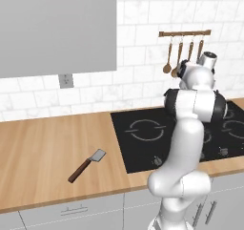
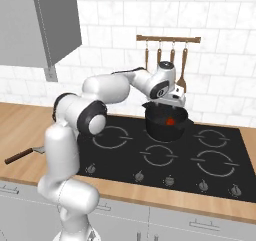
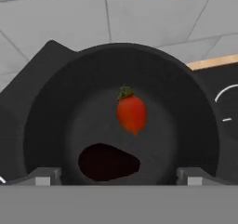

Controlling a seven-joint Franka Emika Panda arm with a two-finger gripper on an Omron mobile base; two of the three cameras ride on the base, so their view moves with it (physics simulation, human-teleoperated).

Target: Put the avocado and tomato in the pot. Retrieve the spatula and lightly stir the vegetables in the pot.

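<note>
My gripper (image 2: 168, 103) hangs open just above the black pot (image 2: 165, 130) on the cooktop's back burner, nothing between its fingers. Looking straight down in the hand view, the red tomato (image 3: 131, 114) lies within the pot's rim (image 3: 46, 102), with the dark avocado (image 3: 109, 162) beside it on the pot floor. The tomato (image 2: 170, 120) also shows as a red spot inside the pot. The spatula (image 1: 86, 165), brown-handled with a silver blade, lies on the wooden counter left of the cooktop, far from the gripper; its handle (image 2: 19, 157) peeks out behind the arm.
Wooden spoons hang from a rail (image 2: 168, 38) on the tiled wall right behind the pot. The black cooktop (image 2: 150, 155) has knobs along its front edge. A grey wall cabinet (image 1: 57, 28) hangs at upper left, over the wooden counter (image 1: 43, 148).
</note>
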